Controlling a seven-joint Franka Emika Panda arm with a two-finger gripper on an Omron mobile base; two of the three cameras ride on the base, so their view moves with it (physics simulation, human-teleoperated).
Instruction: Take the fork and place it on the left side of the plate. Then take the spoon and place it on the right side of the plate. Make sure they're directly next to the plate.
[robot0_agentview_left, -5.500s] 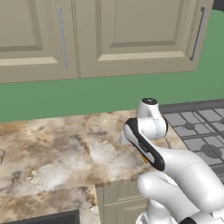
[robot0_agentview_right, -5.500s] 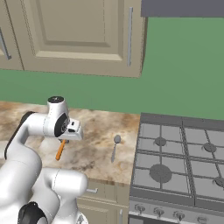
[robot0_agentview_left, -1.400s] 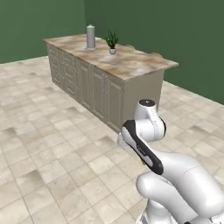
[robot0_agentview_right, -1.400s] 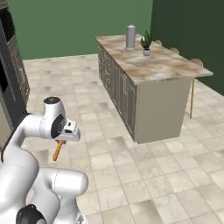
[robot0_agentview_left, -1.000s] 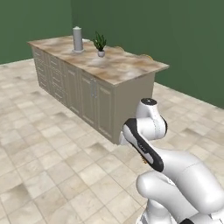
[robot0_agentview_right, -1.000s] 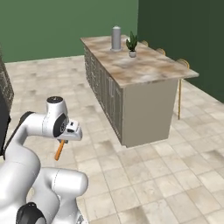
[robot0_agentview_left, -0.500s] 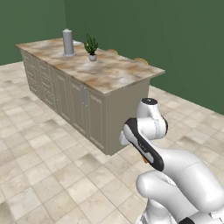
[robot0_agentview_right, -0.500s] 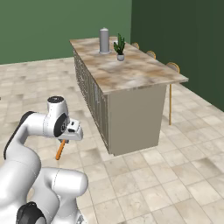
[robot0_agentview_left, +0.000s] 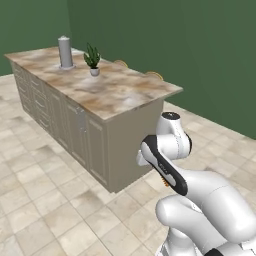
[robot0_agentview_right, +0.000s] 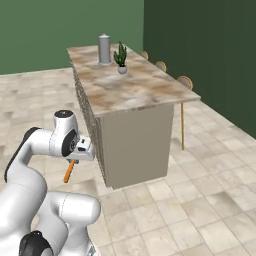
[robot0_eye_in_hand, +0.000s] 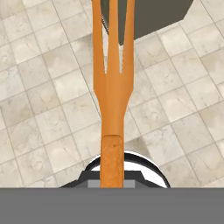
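The gripper (robot0_agentview_right: 75, 159) is nearly closed on the handle of the fork (robot0_eye_in_hand: 113, 109), which in the hand view runs straight up from between the fingers with its three tines pointing away over the tiled floor (robot0_eye_in_hand: 52, 87). In the right base view the orange handle (robot0_agentview_right: 69, 171) hangs down and slightly aslant below the hand, well above the floor and just short of the near end of the kitchen island (robot0_agentview_right: 130, 90). The step in hand looks like carrying the fork to the plate, which is not to be seen on the part of the island top that these views cover; only a grey canister (robot0_agentview_left: 65, 52) and a small potted plant (robot0_agentview_left: 93, 61) stand there, toward the far end, with stools (robot0_agentview_right: 184, 82) along the island's far long edge. To do this well, I would keep the grip firm and the wrist steady while the base travels, since the hold is near the top of the handle and a long thin fork could swing or slip. The tines should stay clear of the island's near end panel (robot0_agentview_right: 135, 145) as the robot passes it. Once the plate is found, the fork should be lowered flat onto the top beside the plate's left rim, parallel to it and close without riding up on the rim.
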